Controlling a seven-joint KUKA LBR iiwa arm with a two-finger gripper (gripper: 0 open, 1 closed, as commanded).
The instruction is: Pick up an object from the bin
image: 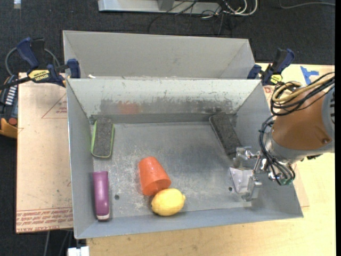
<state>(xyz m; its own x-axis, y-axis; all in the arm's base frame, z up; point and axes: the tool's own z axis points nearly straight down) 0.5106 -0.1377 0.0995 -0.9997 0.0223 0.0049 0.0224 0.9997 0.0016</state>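
The gripper [245,183] is seen low in the grey metal bin [160,97], well to the right of the orange cup [152,176]. It is close to the bin's right wall and over a whitish crumpled packet. Whether it is spread or pressed together cannot be told. A dark grey oblong block [226,134] is laid slantwise to the right of the cup and farther back, just behind the gripper. The cup is tipped on its side and is touched at its front right by a yellow lemon [168,202]. A purple stapler-like thing [101,194] is laid to the cup's left, and a green-faced sponge [103,137] farther back on that side.
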